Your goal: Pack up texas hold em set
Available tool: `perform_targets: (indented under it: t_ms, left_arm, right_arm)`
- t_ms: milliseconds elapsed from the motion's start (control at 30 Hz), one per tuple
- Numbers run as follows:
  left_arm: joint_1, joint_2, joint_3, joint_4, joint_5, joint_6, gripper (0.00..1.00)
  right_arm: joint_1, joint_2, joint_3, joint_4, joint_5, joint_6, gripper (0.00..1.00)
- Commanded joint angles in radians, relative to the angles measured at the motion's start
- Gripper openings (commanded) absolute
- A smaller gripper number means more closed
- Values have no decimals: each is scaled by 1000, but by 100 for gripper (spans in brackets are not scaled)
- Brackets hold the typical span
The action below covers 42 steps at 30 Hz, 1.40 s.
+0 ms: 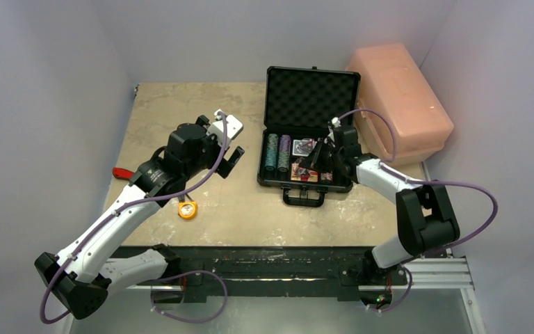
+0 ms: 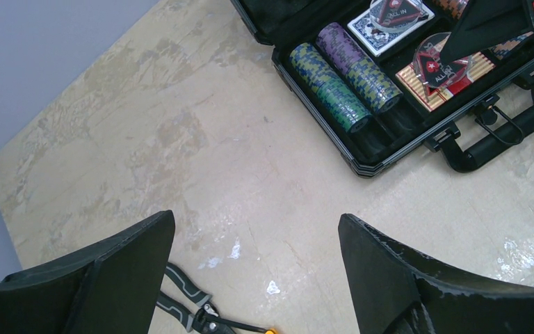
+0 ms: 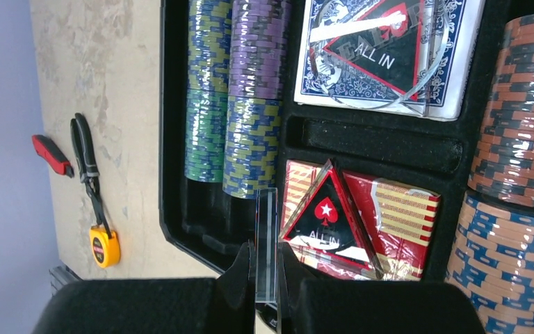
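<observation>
The black briefcase [image 1: 311,97] lies open at the middle back, lid up, handle [image 2: 507,136] toward me. Its tray holds teal and purple chip stacks [image 3: 236,90], brown chip stacks [image 3: 521,160], a blue card deck [image 3: 389,49] and a red card deck [image 3: 396,216]. A triangular "ALL IN" marker [image 3: 327,219] lies on the red deck. My right gripper [image 3: 266,254] hangs over the tray's near edge, shut on a clear plastic piece [image 3: 267,223] seen edge-on. My left gripper [image 2: 257,223] is open and empty above bare table, left of the case.
A big pink plastic box [image 1: 400,101] stands right of the case, against its lid. An orange tape measure [image 1: 188,210] lies on the table under my left arm. Grey-handled pliers [image 2: 181,299] and a red-handled tool [image 1: 122,172] are at the table's left edge.
</observation>
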<state>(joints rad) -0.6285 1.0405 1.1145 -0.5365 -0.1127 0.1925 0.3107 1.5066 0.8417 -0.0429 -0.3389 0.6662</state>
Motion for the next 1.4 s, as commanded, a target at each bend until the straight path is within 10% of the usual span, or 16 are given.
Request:
perform_targets:
  t_ms: [0, 400, 867, 1367]
  left_arm:
    - [5, -1, 4, 31, -4, -19, 87]
    - [4, 0, 4, 29, 0, -19, 86]
    - [5, 0, 4, 27, 1, -18, 86]
    - [6, 0, 4, 26, 1, -16, 86]
  right_arm:
    - [-10, 18, -6, 70, -38, -25, 0]
    - [-37, 74, -24, 67, -39, -34, 1]
    - [-50, 42, -34, 7, 5, -51, 50]
    - [-51, -54, -4, -100, 81, -101, 52]
